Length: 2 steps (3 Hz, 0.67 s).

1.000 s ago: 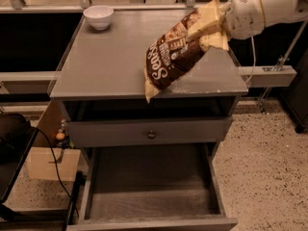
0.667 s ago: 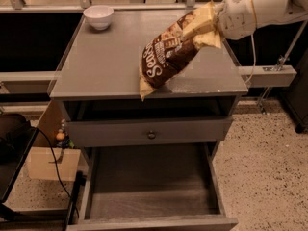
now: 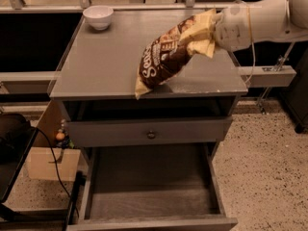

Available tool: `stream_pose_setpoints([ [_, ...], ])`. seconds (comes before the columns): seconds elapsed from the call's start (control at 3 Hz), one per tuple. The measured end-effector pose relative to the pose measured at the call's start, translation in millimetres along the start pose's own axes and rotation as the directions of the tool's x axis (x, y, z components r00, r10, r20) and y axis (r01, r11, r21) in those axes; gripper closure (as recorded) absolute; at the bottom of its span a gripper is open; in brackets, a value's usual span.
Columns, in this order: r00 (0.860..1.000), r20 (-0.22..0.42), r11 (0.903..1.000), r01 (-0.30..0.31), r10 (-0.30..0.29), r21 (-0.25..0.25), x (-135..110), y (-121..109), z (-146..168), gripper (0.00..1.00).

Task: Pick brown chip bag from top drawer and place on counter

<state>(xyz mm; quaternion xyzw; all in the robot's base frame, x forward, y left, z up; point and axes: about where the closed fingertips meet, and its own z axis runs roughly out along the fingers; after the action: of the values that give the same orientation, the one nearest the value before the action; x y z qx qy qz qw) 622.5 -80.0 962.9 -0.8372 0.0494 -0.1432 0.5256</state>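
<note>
The brown chip bag (image 3: 163, 57) hangs tilted over the counter (image 3: 96, 64). Its lower cream end touches the counter near the front edge, and its upper cream end is at my gripper (image 3: 211, 32). The gripper comes in from the right on a white arm and is shut on the bag's upper end; the bag hides its fingertips. Below, the lower drawer (image 3: 149, 189) is pulled out towards the camera, and its flat grey floor shows nothing on it.
A white bowl (image 3: 98, 16) stands at the counter's back left corner. A grey drawer front with a round knob (image 3: 151, 134) sits above the open drawer. A cardboard box (image 3: 48, 163), a black cable and a dark object lie on the floor at left.
My gripper has moved left and down with the bag. The bag's lower end has moved left along the counter's front edge.
</note>
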Motion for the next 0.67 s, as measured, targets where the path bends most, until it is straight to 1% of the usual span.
stream_pose_setpoints([
  [0.33,0.998,-0.065,0.9995,0.000,0.002,0.031,-18.7,18.5,14.8,1.00],
  [0.67,0.997,-0.071,0.9994,0.003,-0.001,0.034,-19.7,20.7,16.1,1.00],
])
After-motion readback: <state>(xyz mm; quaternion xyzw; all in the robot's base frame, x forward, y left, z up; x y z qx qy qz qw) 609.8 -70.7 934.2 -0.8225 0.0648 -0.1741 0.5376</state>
